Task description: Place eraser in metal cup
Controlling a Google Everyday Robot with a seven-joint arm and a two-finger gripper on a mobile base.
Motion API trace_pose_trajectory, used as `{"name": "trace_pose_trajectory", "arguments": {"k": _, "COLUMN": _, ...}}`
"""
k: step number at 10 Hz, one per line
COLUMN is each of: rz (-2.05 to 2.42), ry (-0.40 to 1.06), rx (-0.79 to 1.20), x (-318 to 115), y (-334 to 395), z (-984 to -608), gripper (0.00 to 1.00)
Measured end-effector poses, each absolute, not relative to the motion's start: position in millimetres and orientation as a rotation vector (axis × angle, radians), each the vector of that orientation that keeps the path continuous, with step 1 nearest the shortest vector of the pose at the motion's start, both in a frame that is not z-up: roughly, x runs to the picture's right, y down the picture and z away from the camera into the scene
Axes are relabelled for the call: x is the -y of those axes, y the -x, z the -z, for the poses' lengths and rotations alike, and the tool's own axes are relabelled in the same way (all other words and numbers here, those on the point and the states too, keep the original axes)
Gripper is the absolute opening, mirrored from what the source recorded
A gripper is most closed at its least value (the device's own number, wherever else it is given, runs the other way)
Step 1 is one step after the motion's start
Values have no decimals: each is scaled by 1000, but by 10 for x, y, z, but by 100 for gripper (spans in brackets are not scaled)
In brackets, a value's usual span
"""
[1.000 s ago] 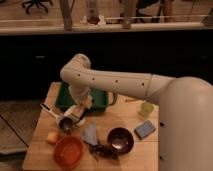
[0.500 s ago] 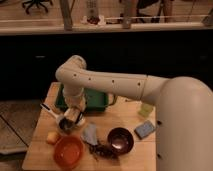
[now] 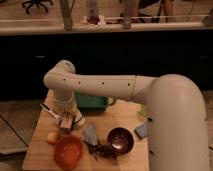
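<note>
Gripper: your gripper (image 3: 67,123) hung low over the left part of the bench (image 3: 36,152), just behind the orange bowl (image 3: 68,151).
Gripper state: you could not tell whether it was open or closed.
Metal cup: the metal cup (image 3: 77,120) sat close against the gripper, on the side towards the dark brown bowl (image 3: 120,140); touching or merely beside it, you could not tell.
Behind the arm: a green tub (image 3: 92,102) stood at the bench's far edge.
Eraser: it lay at the right of the bench, past the dark brown bowl.
</note>
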State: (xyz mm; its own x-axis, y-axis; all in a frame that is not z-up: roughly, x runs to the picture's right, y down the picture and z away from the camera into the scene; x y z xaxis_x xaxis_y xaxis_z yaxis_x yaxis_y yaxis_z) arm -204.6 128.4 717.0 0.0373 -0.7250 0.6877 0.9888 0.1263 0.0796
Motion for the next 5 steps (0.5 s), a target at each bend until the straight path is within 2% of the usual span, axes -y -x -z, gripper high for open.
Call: {"name": "trace_pose_trajectory", "arguments": {"k": 5, "rz": 1451, "ry": 512, "rx": 736, "x": -1419, "y": 2158, "z": -7257, "gripper": 2}}
